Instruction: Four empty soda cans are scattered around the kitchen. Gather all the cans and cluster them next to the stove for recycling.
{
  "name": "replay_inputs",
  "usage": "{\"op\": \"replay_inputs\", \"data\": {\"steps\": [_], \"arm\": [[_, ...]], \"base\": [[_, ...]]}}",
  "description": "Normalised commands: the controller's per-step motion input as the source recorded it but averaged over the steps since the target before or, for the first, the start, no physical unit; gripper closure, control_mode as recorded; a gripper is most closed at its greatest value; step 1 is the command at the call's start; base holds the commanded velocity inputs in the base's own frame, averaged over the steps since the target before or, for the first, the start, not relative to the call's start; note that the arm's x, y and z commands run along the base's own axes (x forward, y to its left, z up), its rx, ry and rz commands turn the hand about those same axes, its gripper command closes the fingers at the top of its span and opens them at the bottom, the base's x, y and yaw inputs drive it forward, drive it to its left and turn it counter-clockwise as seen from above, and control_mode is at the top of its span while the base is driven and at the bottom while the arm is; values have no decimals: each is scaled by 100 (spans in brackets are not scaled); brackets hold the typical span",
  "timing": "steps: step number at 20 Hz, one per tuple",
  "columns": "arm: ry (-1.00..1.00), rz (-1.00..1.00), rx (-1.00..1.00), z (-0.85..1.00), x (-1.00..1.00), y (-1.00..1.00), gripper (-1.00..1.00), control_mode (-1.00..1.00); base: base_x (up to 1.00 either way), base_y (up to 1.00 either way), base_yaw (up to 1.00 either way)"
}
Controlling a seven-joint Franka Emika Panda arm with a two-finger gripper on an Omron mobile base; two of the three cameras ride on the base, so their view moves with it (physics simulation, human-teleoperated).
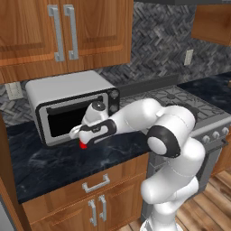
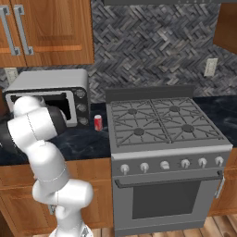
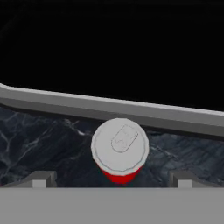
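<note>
Hovering over the black marbled counter (image 1: 54, 162) just in front of the silver toaster oven (image 1: 67, 106), the hand (image 3: 111, 181) stands wide and empty; the upright red soda can (image 3: 120, 151) sits directly below, between its fingertips, left of the stainless gas stove (image 2: 162, 122).

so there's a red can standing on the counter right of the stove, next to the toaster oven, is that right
Not quite: the red can stands on the counter left of the stove, not right of it. It is beside the toaster oven, as the right base view shows.
</note>
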Motion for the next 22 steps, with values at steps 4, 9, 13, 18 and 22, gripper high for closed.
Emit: {"op": "replay_inputs", "data": {"steps": [4, 9, 13, 18, 22], "arm": [[2, 0, 0, -4, 17, 15, -100, -100], [1, 0, -1, -3, 15, 16, -100, -100], [1, 0, -3, -6, 16, 11, -100, -100], [1, 0, -5, -11, 6, 3, -100, -100], [0, 0, -4, -7, 0, 0, -100, -100]], "base": [[0, 0, 0], [0, 0, 0], [0, 0, 0], [0, 0, 0], [0, 0, 0]]}}
